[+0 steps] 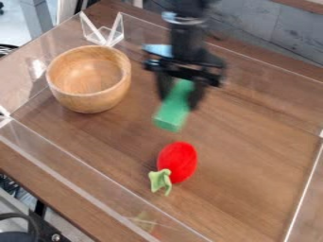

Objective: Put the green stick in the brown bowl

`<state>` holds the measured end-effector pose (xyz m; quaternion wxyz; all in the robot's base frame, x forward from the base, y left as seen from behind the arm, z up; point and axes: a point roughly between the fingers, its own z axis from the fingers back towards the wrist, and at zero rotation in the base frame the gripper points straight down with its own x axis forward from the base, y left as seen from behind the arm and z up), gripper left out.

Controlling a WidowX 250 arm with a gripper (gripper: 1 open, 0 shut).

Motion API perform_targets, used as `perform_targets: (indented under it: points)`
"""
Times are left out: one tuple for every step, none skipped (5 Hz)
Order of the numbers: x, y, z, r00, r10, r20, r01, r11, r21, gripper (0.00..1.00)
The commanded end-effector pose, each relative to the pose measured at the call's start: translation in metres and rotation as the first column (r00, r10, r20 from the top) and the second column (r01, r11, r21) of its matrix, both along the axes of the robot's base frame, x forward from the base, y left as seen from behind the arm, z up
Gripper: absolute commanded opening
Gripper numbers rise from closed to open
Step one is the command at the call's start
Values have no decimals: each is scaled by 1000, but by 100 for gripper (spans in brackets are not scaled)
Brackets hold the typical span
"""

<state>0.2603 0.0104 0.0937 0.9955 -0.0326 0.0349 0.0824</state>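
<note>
Camera view showed the carrying step in hand: the claw (183, 83) pointed straight down with its two dark prongs clamped on the upper end of the green stick (177, 104), which hung tilted below it, its lower end clear of the counter (252, 142) or very nearly so; motion blur made that hard to settle. The brown bowl (89, 78) stood empty to the left, near but apart from the stick. As a judgement, the pick was done and the transfer was only partly made; the next move called for travel leftward with enough height for the dangling end to clear the thick rim, then a stop over the hollow before the prongs parted. A release from too high might make the hard block bounce out.

The stick was a flat, bright-green bar with square edges and a smooth, probably rigid surface. The bowl was round, pale wood with visible grain, thick-rimmed and round-sided. A red strawberry toy (176, 163) with a pale green leafy stem lay toward the front, well apart from both. Low clear walls (32, 57) fenced the dark wood-grain counter
</note>
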Motion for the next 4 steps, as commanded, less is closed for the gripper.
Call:
perform_targets:
  points:
    - [3,37,13,997,58,59,-58,998,-8,0]
    - [1,71,14,989,137,62,-137,991,-12,0]
    - [2,104,7,981,185,62,-184,983,-17,0]
    - [2,126,0,977,203,64,-202,979,-24,0]
